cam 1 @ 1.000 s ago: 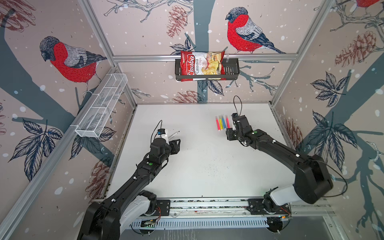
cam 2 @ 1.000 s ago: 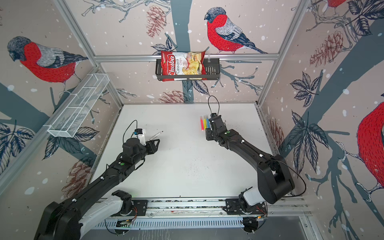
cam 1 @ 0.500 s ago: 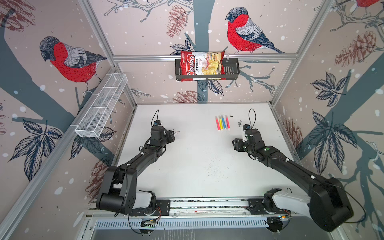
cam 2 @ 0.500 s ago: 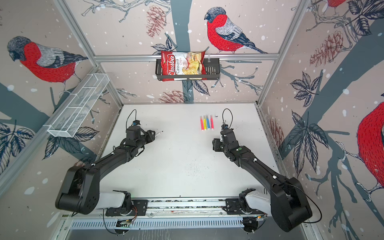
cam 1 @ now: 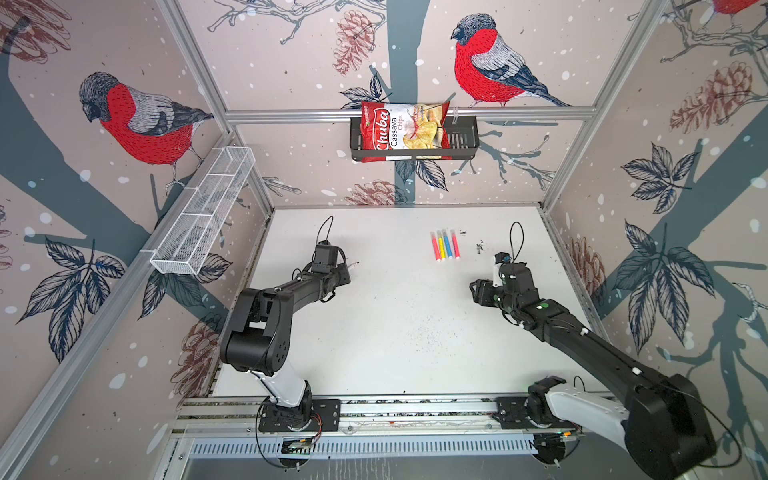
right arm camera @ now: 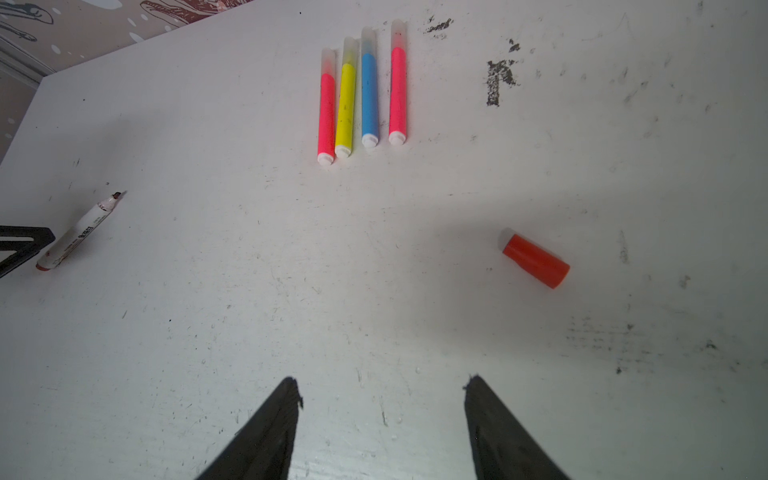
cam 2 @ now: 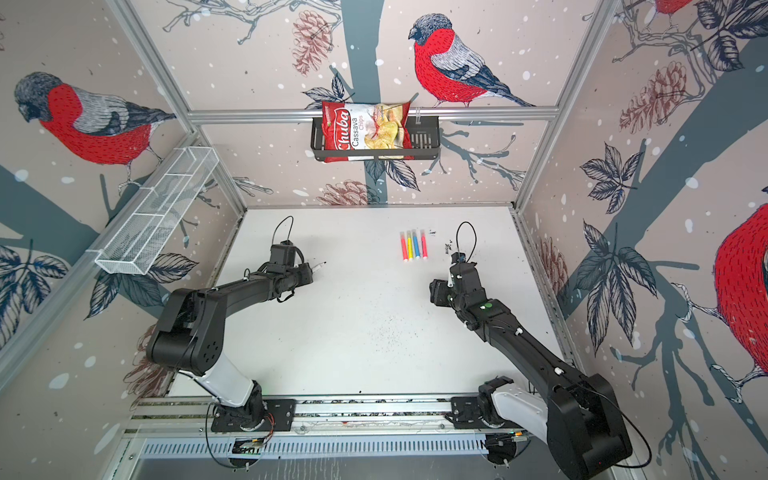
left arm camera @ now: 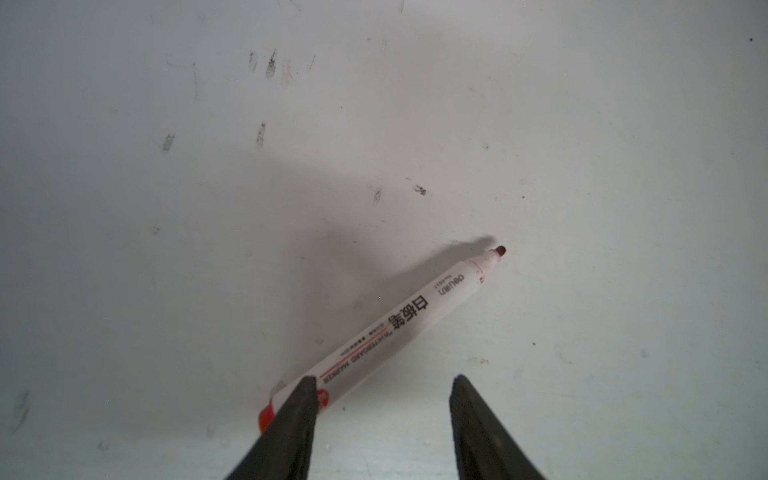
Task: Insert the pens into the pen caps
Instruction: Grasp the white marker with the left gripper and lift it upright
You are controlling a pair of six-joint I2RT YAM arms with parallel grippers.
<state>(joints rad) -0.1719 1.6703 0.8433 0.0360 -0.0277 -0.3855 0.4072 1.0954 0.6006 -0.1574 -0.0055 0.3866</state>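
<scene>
A white-barrelled pen (left arm camera: 399, 320) lies uncapped on the table, its dark red tip (left arm camera: 500, 250) pointing away from my left gripper (left arm camera: 382, 380). That gripper is open; one finger (left arm camera: 299, 419) covers the pen's red rear end and the other stands clear of it. In both top views this pen (cam 1: 354, 265) (cam 2: 319, 266) pokes out past the left gripper (cam 1: 345, 274). A solid red pen cap (right arm camera: 535, 260) lies on its side ahead of my open, empty right gripper (right arm camera: 382, 380). Pink, yellow, blue and pink pens (right arm camera: 361, 91) (cam 1: 444, 246) lie side by side, each wearing a translucent cap (right arm camera: 368, 39).
Dark scuff marks (right arm camera: 498, 81) stain the table beside the coloured pens. A black basket with a chips bag (cam 1: 405, 133) hangs on the back wall, and a white wire shelf (cam 1: 203, 216) on the left wall. The cage walls bound the table.
My right gripper has pulled back from the coloured pens toward the near right and opened wider. The left arm has folded at the elbow, with its gripper staying near the white pen.
</scene>
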